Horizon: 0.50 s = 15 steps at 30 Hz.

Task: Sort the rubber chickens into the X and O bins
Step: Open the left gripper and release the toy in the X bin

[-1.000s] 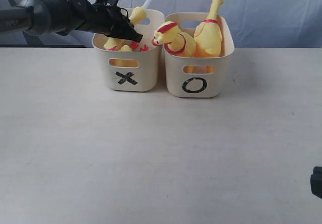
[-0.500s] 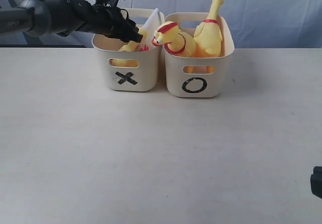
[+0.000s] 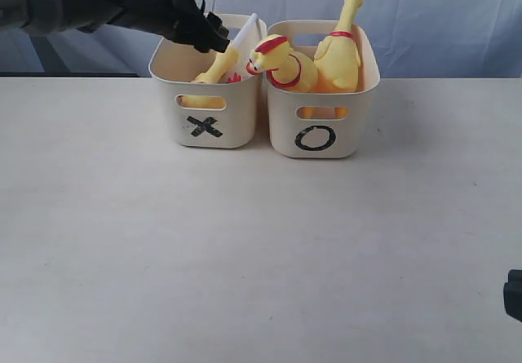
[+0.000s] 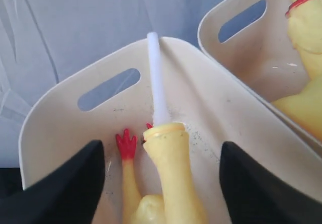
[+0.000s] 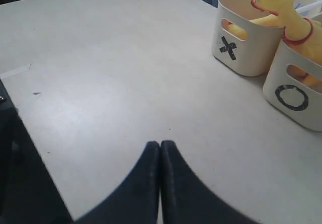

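The X bin (image 3: 209, 122) and the O bin (image 3: 316, 126) stand side by side at the table's far edge. Two long yellow rubber chickens (image 3: 287, 68) (image 3: 343, 43) stick out of the O bin. A slim small chicken (image 3: 218, 66) leans in the X bin, its whitish tube (image 3: 247, 31) resting on the rim. My left gripper (image 3: 214, 37) hovers open just above it, and the wrist view shows its fingers (image 4: 75, 189) clear of the chicken (image 4: 173, 183) on both sides. A red foot (image 4: 126, 143) lies beside the chicken. My right gripper (image 5: 160, 146) is shut and empty over the bare table.
A pale blue cloth backdrop (image 3: 440, 20) hangs behind the bins. The cream table (image 3: 245, 257) stretches in front of them. A dark part of the right arm (image 3: 514, 294) shows at the lower right edge of the exterior view.
My left gripper opened and let go of the slim chicken, which now leans in the X bin. The gripper then lifted up a little. The right arm stayed still.
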Tool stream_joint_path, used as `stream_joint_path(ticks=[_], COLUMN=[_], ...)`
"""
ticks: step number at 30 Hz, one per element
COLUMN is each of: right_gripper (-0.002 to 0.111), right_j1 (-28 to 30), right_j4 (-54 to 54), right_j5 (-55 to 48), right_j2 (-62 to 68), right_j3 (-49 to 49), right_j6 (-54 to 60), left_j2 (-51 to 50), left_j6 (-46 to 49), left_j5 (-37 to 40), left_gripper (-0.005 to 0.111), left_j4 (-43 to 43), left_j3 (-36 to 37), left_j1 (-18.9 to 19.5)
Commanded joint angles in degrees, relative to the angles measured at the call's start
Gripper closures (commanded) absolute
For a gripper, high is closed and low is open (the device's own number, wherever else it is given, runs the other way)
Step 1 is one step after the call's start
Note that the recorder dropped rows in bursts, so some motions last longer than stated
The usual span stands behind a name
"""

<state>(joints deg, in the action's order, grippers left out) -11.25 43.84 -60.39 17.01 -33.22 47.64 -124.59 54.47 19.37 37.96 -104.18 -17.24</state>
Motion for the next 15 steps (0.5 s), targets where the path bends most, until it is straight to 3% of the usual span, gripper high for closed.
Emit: stream_joint_path(ticks=[1, 8, 11, 15], right_gripper=[0.109, 0.109, 0.109, 0.109], right_j1=[-0.3, -0.3, -0.3, -0.3], right_j4=[0.1, 0.1, 0.1, 0.1], right_j5=[0.2, -1.0, -1.0, -1.0], right_j2=[-0.2, -0.2, -0.2, -0.2], right_j3=[0.3, 0.3, 0.3, 0.3], right_j6=[0.1, 0.1, 0.1, 0.1], left_j2=[3.5, 6.5, 7.3, 9.6], left_j6=[-2.1, -13.2, -18.7, -21.4], left_j5=[5.0, 14.9, 17.6, 18.4], left_gripper=[0.06, 0.106, 0.107, 0.107], left_j4=[-2.1, -16.7, -21.2, -20.2], left_j3=[-0.3, -0.2, 0.5, 3.3], left_j1=[0.1, 0.1, 0.5, 2.4])
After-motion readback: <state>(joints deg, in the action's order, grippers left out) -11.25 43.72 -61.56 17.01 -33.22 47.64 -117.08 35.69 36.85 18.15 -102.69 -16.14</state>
